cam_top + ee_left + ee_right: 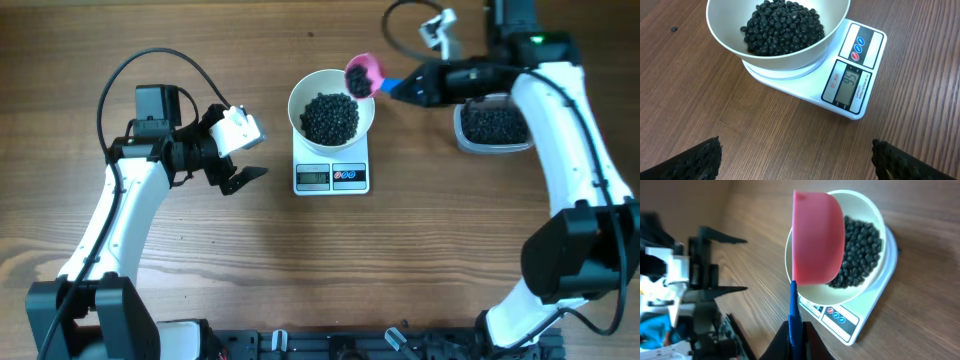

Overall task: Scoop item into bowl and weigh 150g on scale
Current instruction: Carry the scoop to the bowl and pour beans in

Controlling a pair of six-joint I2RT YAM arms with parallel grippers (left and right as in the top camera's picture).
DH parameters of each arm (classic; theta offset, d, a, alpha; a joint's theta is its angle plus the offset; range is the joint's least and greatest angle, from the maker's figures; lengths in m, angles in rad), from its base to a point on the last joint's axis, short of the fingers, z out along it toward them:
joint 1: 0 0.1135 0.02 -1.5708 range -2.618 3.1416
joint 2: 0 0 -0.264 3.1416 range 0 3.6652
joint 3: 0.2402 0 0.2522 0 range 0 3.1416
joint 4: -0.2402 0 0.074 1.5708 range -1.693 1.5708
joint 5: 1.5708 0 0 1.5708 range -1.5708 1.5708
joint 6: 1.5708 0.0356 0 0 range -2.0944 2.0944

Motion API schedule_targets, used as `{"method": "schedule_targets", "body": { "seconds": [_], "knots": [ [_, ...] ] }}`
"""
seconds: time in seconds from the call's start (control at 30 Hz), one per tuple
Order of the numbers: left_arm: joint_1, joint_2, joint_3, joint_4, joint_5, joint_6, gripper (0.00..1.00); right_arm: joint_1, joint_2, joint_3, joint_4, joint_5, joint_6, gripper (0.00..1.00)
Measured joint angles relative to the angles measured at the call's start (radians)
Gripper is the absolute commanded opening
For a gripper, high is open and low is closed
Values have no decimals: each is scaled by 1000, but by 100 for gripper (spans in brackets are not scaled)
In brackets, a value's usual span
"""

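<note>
Pink scoop (361,74) (right claw (398,88)) over bowl (296,100)

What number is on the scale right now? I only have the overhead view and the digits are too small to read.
Observer: In the left wrist view the display on the scale reads 95, with the bowl of beans sitting on it.
Operator: Is the scoop gripped firmly? From above the grip is just a dark shape.
Observer: The right wrist view shows the right fingers closed on the blue handle of the pink scoop, with the handle centred between them.
</note>
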Motion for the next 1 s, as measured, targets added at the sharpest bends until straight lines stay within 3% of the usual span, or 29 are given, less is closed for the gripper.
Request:
{"method": "schedule_targets", "body": {
  "seconds": [0.13,0.27,0.43,0.63,1.0],
  "knots": [
    [0,0,0,0,0,0,100,132,0,4,49,241,47,4],
    [0,0,0,0,0,0,100,321,0,5,82,613,58,4],
    [0,0,0,0,0,0,100,420,0,5,83,896,17,4],
    [0,0,0,0,0,0,100,440,0,5,90,981,-7,4],
    [0,0,0,0,0,0,100,469,0,5,109,945,-40,4]
  ]
}}
